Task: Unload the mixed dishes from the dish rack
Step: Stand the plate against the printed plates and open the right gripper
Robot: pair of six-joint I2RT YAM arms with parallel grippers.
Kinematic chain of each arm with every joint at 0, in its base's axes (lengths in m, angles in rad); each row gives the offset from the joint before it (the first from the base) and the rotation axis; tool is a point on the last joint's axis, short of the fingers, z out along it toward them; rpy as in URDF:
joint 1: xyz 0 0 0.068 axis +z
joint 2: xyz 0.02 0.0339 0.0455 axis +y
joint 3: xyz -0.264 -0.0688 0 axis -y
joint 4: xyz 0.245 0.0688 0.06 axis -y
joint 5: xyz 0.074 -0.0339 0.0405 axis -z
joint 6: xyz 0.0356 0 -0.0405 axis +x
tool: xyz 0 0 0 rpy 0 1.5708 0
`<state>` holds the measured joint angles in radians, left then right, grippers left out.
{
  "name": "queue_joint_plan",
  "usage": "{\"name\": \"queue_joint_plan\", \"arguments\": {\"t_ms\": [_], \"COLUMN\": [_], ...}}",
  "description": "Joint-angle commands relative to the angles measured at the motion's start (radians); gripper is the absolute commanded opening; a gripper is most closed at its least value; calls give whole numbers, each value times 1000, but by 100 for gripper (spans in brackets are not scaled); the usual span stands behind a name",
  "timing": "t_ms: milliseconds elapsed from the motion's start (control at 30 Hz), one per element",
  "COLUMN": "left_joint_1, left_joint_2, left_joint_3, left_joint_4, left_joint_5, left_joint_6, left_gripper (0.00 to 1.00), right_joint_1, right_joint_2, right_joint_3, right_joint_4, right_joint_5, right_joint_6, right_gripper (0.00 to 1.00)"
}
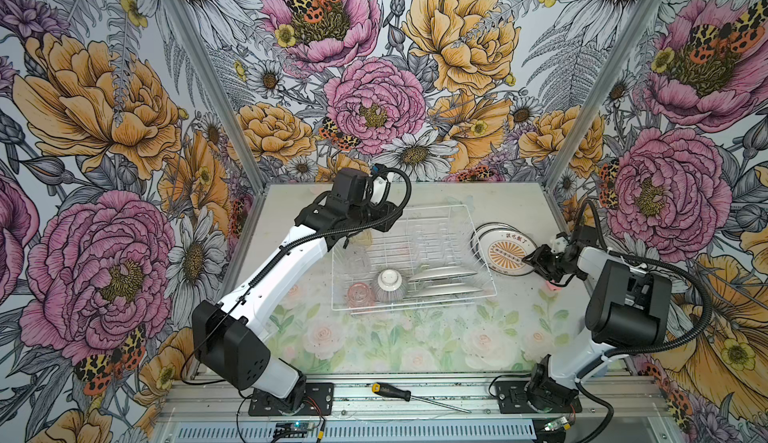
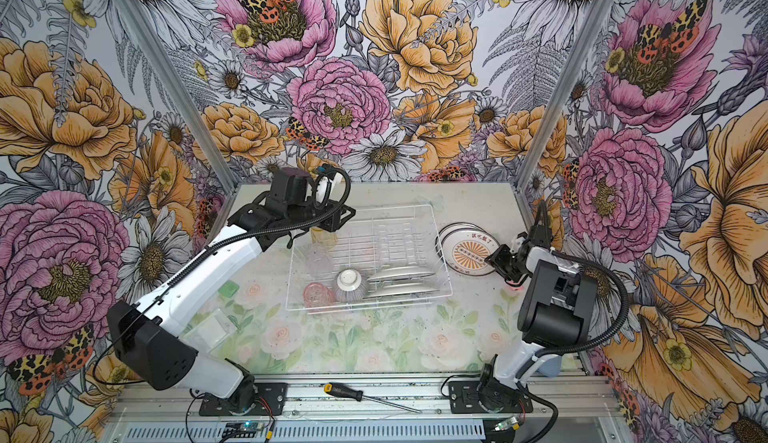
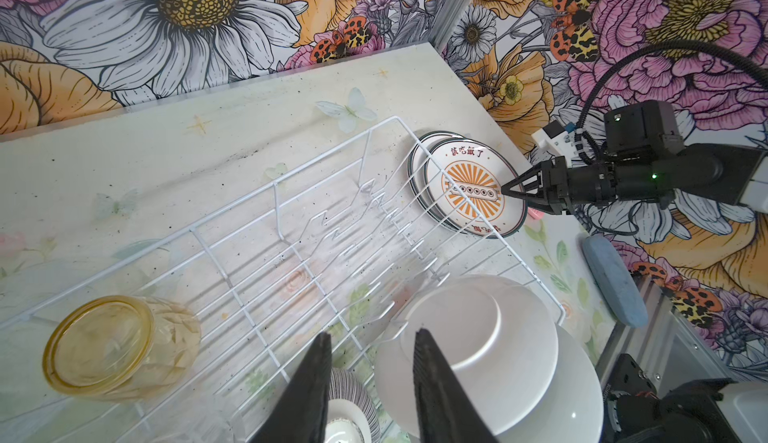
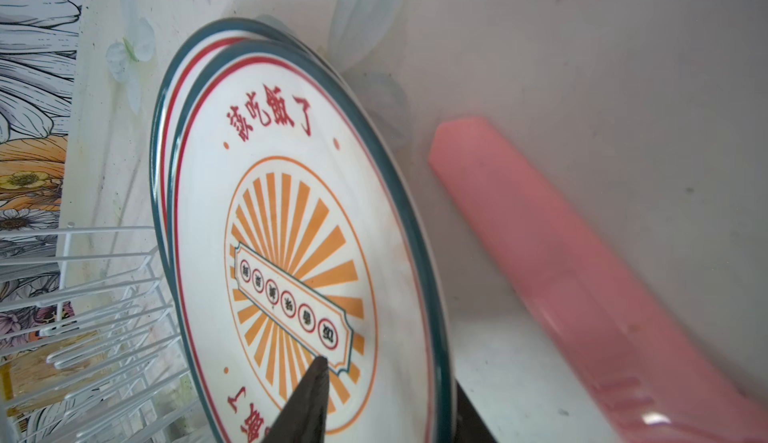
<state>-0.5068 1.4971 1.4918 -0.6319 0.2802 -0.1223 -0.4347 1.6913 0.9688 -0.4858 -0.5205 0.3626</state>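
The white wire dish rack [image 1: 478,229] [image 2: 432,220] [image 3: 274,187] holds two upright white plates [image 1: 441,272] [image 3: 478,337], an upturned ribbed bowl [image 1: 388,283] [image 2: 351,283], a pink tumbler [image 1: 359,293], a clear tumbler [image 1: 357,259] and a yellow tumbler [image 3: 116,345] [image 2: 322,235]. My left gripper [image 3: 372,333] hangs open over the rack with nothing between its fingers. Two green-rimmed plates [image 1: 505,250] [image 4: 291,212] lie stacked on the table right of the rack. My right gripper [image 1: 530,260] [image 4: 390,378] is open, its jaws astride the top plate's rim.
A pink flat piece [image 4: 561,274] [image 1: 552,285] lies under the right gripper. A blue oblong block [image 3: 615,283] sits by the table's right front edge. A green piece [image 2: 227,289] lies left of the rack. A screwdriver [image 1: 399,392] rests on the front rail.
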Motion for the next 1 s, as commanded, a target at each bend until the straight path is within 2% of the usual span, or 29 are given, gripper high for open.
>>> {"name": "queue_joint_plan", "arguments": {"t_ms": [0,433,967], "left_joint_1": [9,22,32], "left_joint_2": [-1,-5,-12], "left_joint_3": [-14,-38,-56], "left_joint_4": [0,-1,0], "left_joint_5": [24,30,34], "left_joint_6": [20,26,37], "left_gripper": [36,35,35], "right_joint_1": [18,99,181], "right_joint_2": [8,50,102], "right_joint_3": [21,80,165], "right_joint_4": [-28,-59,-87], "right_joint_5": [54,186,292], "right_joint_6": [-36,-37,-20], "right_gripper": [45,64,69]}}
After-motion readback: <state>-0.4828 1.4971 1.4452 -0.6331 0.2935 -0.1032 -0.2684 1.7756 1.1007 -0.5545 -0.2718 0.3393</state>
